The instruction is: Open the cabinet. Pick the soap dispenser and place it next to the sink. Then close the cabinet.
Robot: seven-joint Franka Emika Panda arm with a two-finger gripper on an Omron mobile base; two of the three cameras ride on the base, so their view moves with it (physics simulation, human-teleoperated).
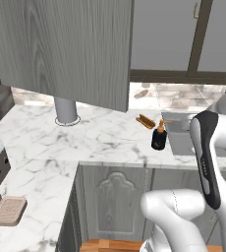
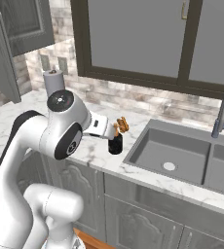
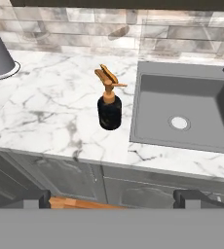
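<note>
While the soap dispenser (image 3: 109,108) stands upright on the white marble counter (image 3: 46,112), just beside the left rim of the grey sink (image 3: 182,109), the gripper (image 3: 113,198) hangs back over the counter's front edge with its two dark fingertips (image 3: 28,199) spread as wide as they go, holding nothing. Dispenser: black body, orange pump head; free of the gripper, with counter visible all round its base. A small brown object lies on the counter behind it toward the tiled wall; its kind cannot be made out.

Left base view: the cabinet (image 1: 70,47) door stands swung open, its grey wood-grain panel hanging over the counter to the left of the dispenser (image 1: 159,137). A grey paper-towel roll (image 1: 66,110) stands below it, well left of the dispenser.

Right base view: the white arm's hand blocks part of the dispenser (image 2: 115,144); the sink (image 2: 182,155) lies to its right, with a faucet (image 2: 222,116) at the far rim. Dark-framed window (image 2: 148,34) above the sink.
</note>
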